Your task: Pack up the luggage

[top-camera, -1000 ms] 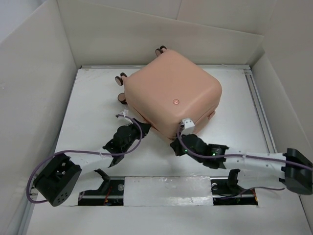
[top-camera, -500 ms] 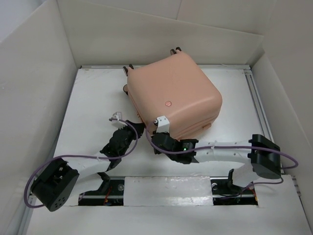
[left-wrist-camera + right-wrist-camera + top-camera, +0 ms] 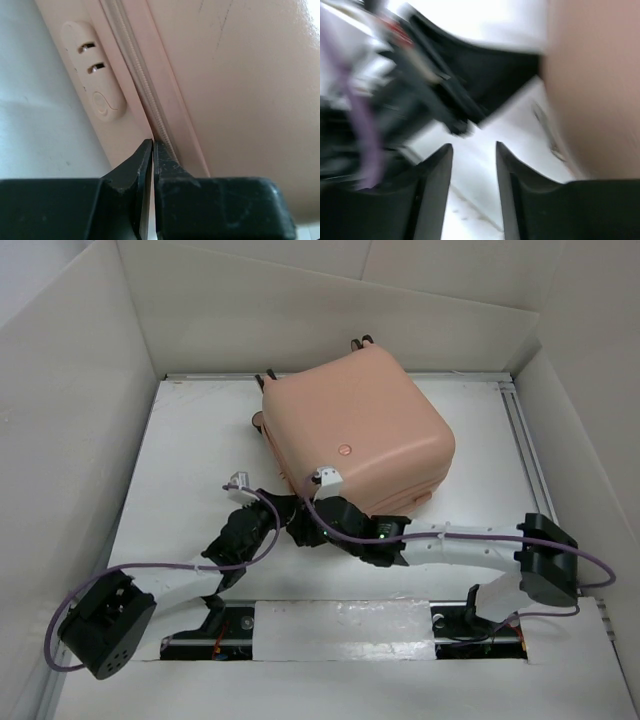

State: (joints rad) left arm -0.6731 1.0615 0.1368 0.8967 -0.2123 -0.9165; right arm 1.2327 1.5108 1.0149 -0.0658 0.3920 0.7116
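Peach-pink luggage (image 3: 360,430) sits shut, lying flat at the far middle of the white table (image 3: 190,460). Its wheels (image 3: 360,341) poke out along the far and left edges. Cardboard walls (image 3: 70,420) box the table in.

Left gripper (image 3: 278,508) is at the case's near-left corner. In the left wrist view its jaws are pressed almost together with only a hairline slit. The tips (image 3: 145,155) sit right on the zip line (image 3: 142,87) of the shell. Can't tell if anything is pinched between them. An oval peach fitting with two slots (image 3: 95,75) sits just beside the zip on the lower shell half.

Right arm reaches across from the right side. Right gripper (image 3: 300,530) is low at the same corner, just beside the left one. Right wrist view is motion-blurred. Jaws there stand apart with nothing between the fingers (image 3: 437,165), only bare table. Shell is at the right edge of that view, the left arm's black body and purple cable (image 3: 367,135) at the left.
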